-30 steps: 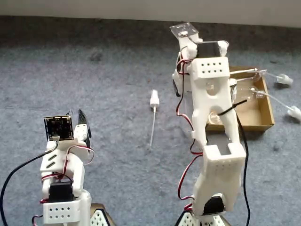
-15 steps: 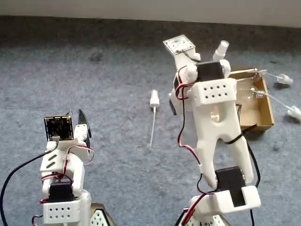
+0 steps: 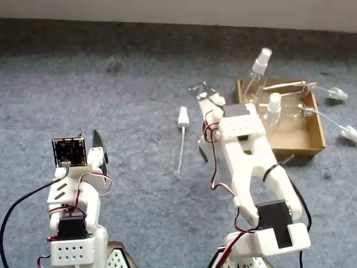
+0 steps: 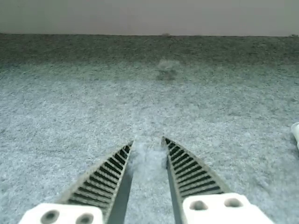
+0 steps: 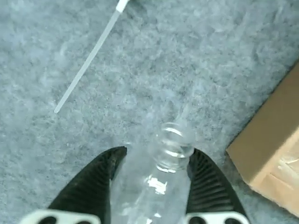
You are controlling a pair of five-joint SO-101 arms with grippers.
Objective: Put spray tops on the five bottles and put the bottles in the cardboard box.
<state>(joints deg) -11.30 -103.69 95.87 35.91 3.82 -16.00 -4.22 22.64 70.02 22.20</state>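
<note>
One second ago my right arm [image 3: 245, 151] stretched over the cardboard box [image 3: 312, 146]; now it's folded back, right hand [image 5: 156, 150] gripping an uncapped bottle [image 5: 163, 179] just beside the box. Left hand [image 4: 147, 140] hovers over the desk [image 3: 139, 84], narrowly parted.

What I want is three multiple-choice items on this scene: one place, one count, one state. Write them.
1. The spray top nearest the arms lies:
A) on the carpet
B) inside the cardboard box
C) screwed on a bottle

2. Loose spray tops, not on bottles:
A) one
B) three
C) six

3. The clear bottle in the right tool is:
A) capped
B) open-necked
C) crushed

Key:
1. A: it lies on bare carpet.
2. B: two more lie by the cardboard box.
3. B: its neck shows no top.
</note>
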